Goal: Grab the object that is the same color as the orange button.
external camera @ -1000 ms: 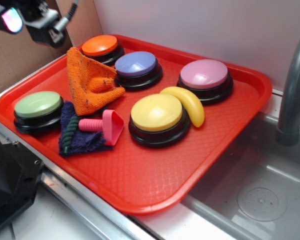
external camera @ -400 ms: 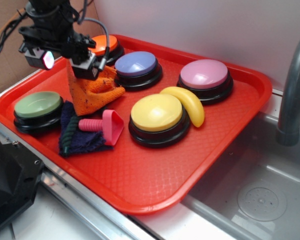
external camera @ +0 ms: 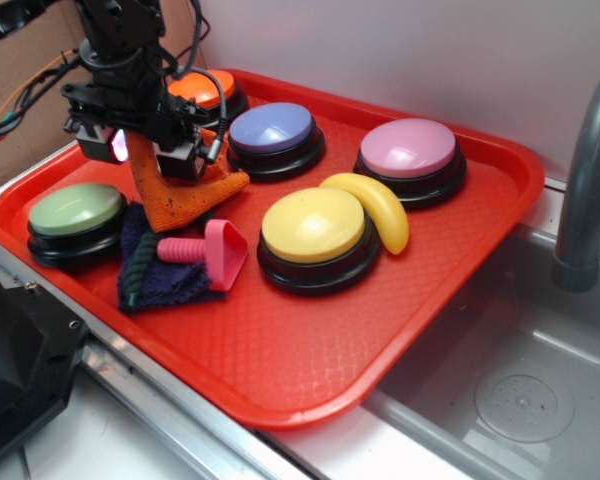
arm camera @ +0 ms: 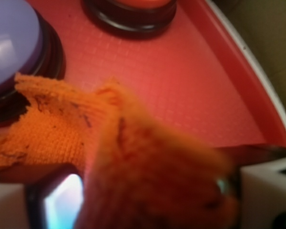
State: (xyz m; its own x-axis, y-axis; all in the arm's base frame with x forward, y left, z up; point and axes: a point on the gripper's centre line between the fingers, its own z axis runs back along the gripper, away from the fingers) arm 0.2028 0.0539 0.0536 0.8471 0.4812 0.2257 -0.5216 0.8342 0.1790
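Note:
The orange knitted cloth [external camera: 185,195] stands in a peak on the red tray [external camera: 280,350], left of the blue-purple button [external camera: 272,128]. My gripper [external camera: 148,158] has come down over the top of the cloth. In the wrist view the cloth's blurred peak [arm camera: 152,167] fills the gap of the gripper [arm camera: 155,202]. One finger shows at the left and one at the right, far apart, so the gripper is open around the cloth. The orange button [external camera: 195,88] sits just behind the arm at the tray's back left, and its black base [arm camera: 133,16] shows at the top of the wrist view.
A green button [external camera: 75,210], a dark purple cloth [external camera: 150,275] and a pink toy screw [external camera: 215,250] lie in front of the orange cloth. A yellow button [external camera: 315,225], a banana [external camera: 375,205] and a pink button [external camera: 408,148] are to the right. Beyond the tray are a sink [external camera: 520,395] and a faucet [external camera: 585,180].
The arm came from the upper left corner and dropped onto the orange cloth, whose top is now between the fingers. Nothing else on the tray has moved.

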